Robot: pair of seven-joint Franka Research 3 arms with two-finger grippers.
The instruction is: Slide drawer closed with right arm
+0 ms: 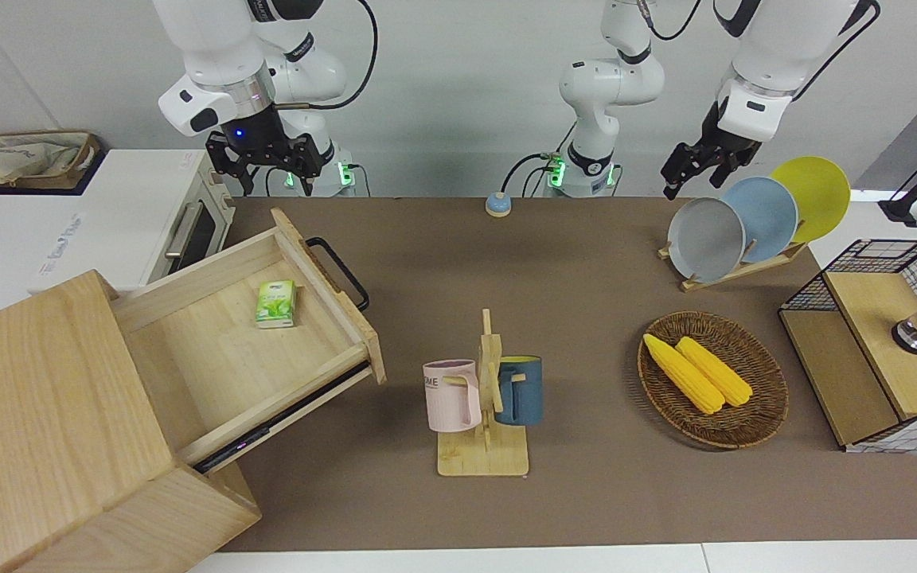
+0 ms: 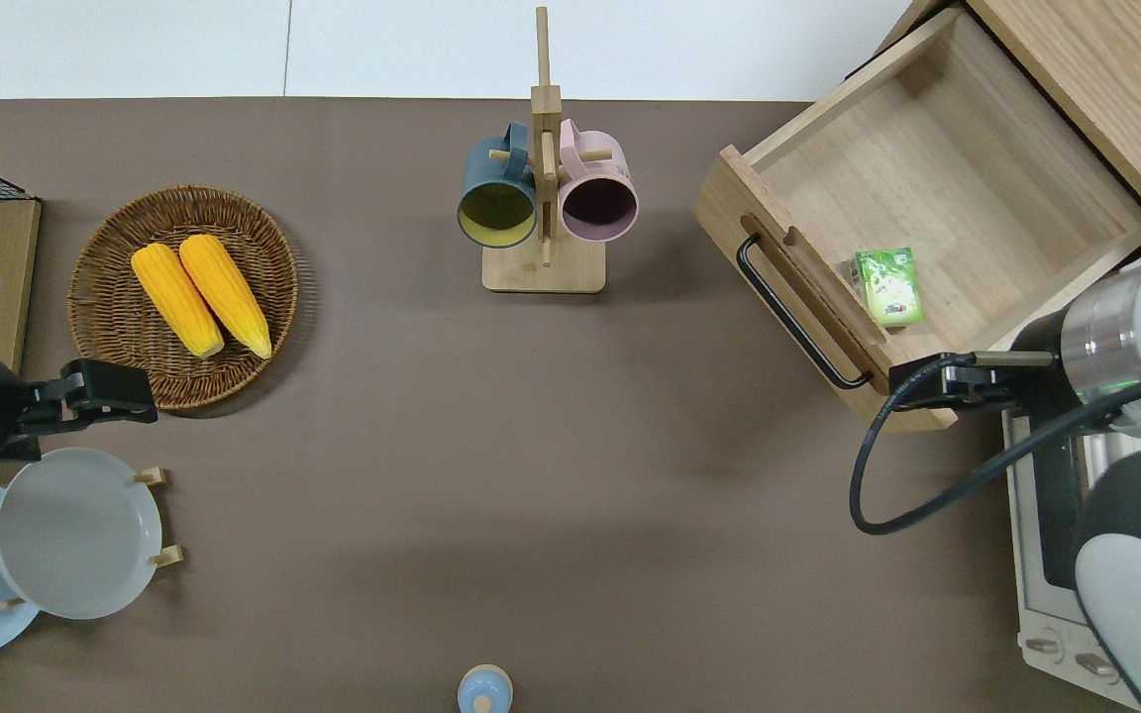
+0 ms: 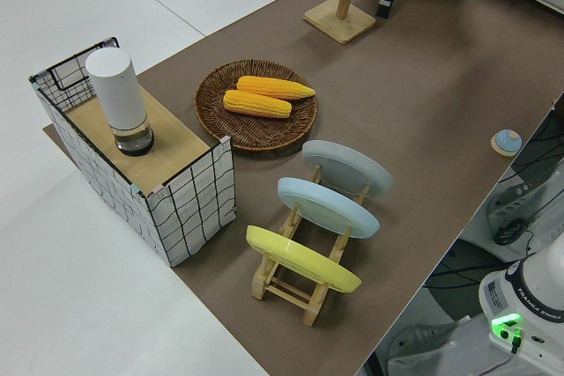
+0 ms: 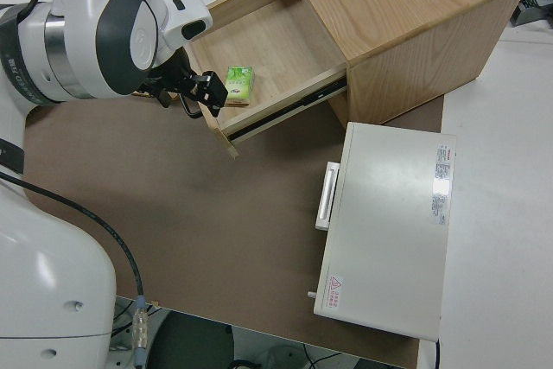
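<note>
The drawer [image 1: 212, 350] stands pulled well out of the pale wooden cabinet [image 1: 37, 414], its black bar handle [image 1: 339, 270] toward the table's middle. A green tissue pack [image 1: 276, 303] lies in it. My right gripper [image 1: 267, 183], with the blue light, is up in the air and looks open and empty. In the overhead view the right gripper [image 2: 902, 388] is over the corner of the drawer [image 2: 967, 188] front nearest the robots, close to the end of the handle [image 2: 793, 317]. The right side view shows the right gripper [image 4: 207, 92] by the drawer [image 4: 276, 49] front. The left arm is parked, its gripper [image 1: 693, 187] open.
A white toaster oven [image 1: 108, 215] stands beside the cabinet, nearer to the robots. A mug rack [image 1: 484, 398] with two mugs stands mid-table. A basket of corn [image 1: 713, 378], a plate rack [image 1: 753, 219] and a wire box [image 1: 872, 342] are at the left arm's end.
</note>
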